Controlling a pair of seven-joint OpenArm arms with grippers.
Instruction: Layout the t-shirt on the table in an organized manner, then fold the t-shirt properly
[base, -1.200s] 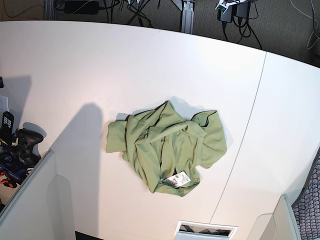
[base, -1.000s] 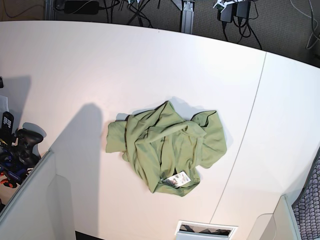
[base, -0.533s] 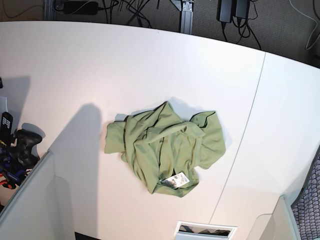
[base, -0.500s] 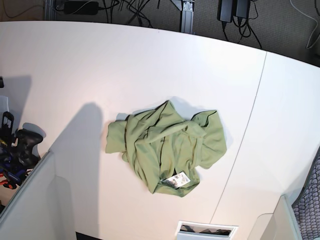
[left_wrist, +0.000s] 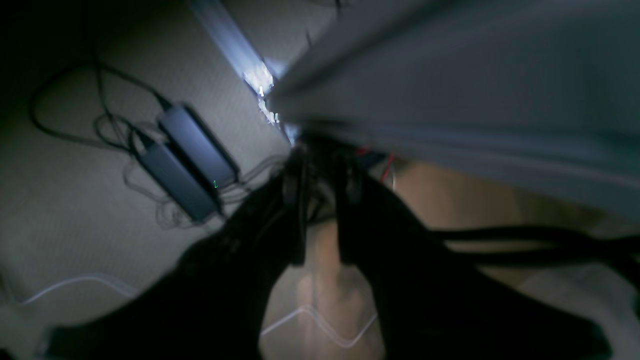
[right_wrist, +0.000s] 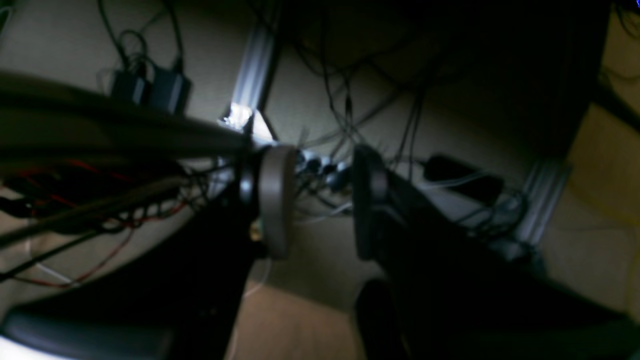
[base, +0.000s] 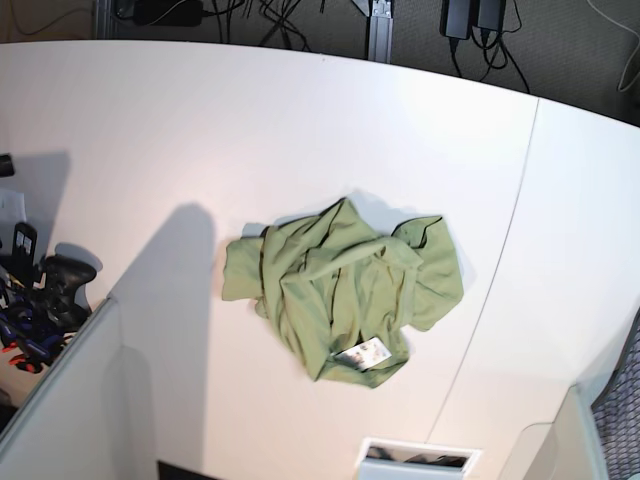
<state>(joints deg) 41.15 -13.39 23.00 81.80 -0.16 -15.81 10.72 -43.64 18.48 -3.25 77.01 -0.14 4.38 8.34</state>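
The table (base: 150, 130) is left bare on every side of the crumpled t-shirt (base: 345, 295), which is lying near its middle. Its near corners are blocked by raised panels (base: 60, 400), and a slot (base: 418, 455) is set into the near edge.

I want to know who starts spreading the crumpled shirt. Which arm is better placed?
Right, marginally: the shirt lies centrally and its loose flap points toward the right arm's side. Both the left gripper and right gripper hang open, off the table.
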